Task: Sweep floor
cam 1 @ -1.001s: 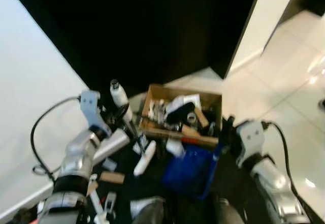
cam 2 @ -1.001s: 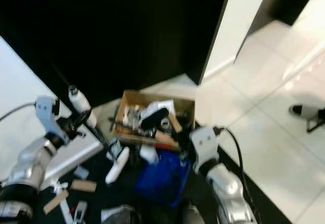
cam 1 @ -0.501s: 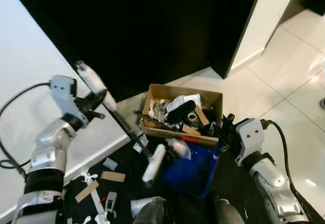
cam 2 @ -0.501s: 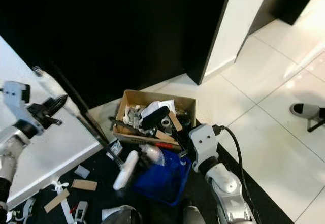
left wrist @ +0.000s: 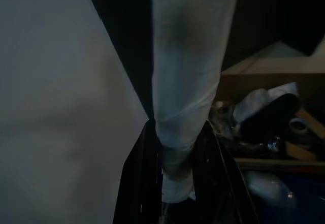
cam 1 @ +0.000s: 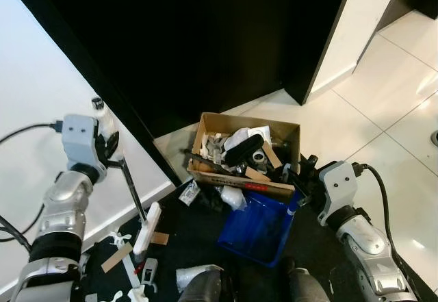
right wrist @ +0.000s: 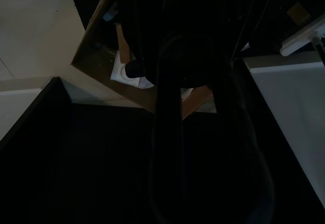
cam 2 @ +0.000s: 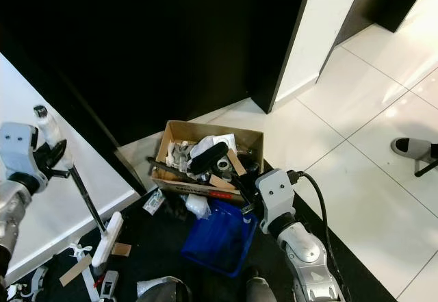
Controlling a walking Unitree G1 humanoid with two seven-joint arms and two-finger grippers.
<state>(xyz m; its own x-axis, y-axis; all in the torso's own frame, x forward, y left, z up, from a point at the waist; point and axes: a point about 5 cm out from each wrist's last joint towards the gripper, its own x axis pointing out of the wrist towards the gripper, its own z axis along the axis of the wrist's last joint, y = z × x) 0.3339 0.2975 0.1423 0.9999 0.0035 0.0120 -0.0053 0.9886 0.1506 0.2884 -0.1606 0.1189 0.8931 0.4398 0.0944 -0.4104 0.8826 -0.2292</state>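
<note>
My left gripper (cam 1: 109, 148) is shut on the white grip (left wrist: 188, 82) of a small broom. Its black shaft (cam 1: 130, 189) runs down, slightly tilted, to the white head (cam 1: 147, 228) on the dark floor. To the right, my right gripper (cam 1: 301, 179) is shut on the handle of a blue dustpan (cam 1: 256, 227), which lies below an open cardboard box (cam 1: 246, 153) full of rubbish. A white crumpled scrap (cam 1: 233, 197) lies at the dustpan's mouth. Cardboard strips (cam 1: 118, 257) and small white bits (cam 1: 123, 239) lie near the broom head.
A white panel (cam 1: 41, 76) rises close on the left and a black wall (cam 1: 205, 42) stands behind the box. White floor tiles (cam 1: 383, 110) spread to the right, where a shoe (cam 2: 414, 151) shows at the edge. My feet (cam 1: 198, 285) are at the bottom.
The broom head has swung left, away from the dustpan, to the scraps by the white panel, and its shaft now stands steeper. The white crumpled scrap stays by the dustpan. The right arm holds still.
</note>
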